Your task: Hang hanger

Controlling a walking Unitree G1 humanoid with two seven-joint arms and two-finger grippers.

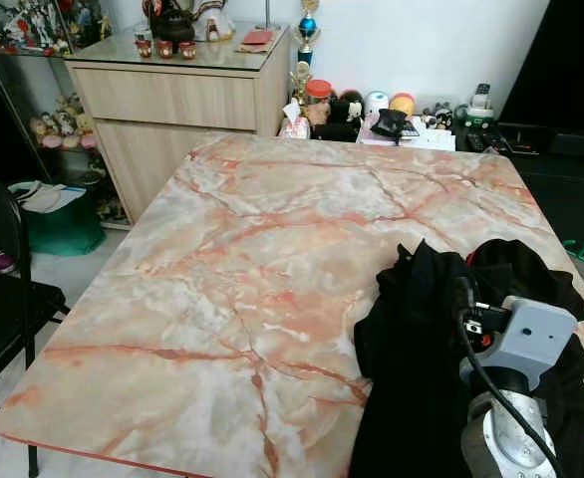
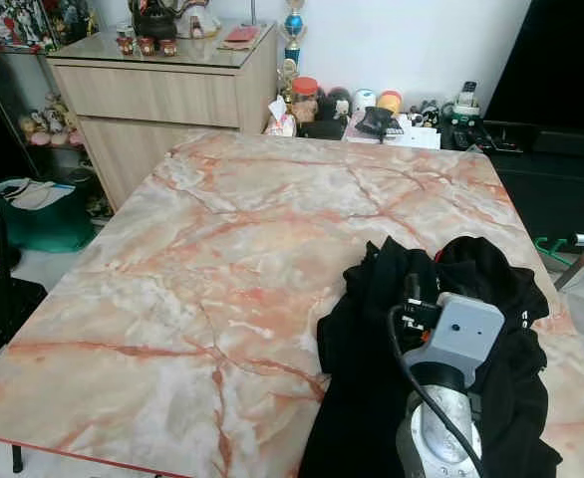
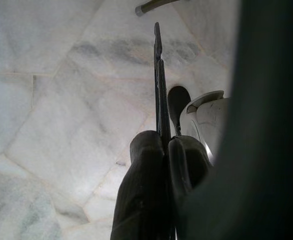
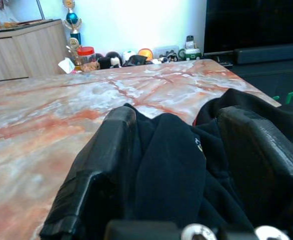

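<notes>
Black garment (image 2: 422,358) is lying on the table (image 1: 222,259) well below the right gripper (image 4: 176,150), fingers spread. Left gripper (image 3: 159,150) is being held clenched on a thin dark hanger (image 3: 158,75) above the floor (image 3: 51,100).

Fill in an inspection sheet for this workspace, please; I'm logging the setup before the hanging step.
Surface: marble-pattern table, mostly bare.
Job's things: black garment bunched at the table's near right corner; thin dark hanger held in the left gripper.
Clutter: jars, toys and small items in a row at the table's far edge.
Grippers: right gripper open, fingers empty well above the garment; left gripper shut on the hanger, over the tiled floor.
Cables: black cable running along the right wrist.
Surroundings: wooden cabinet with ornaments, black chair at left, green bin, dark TV unit at right.
</notes>
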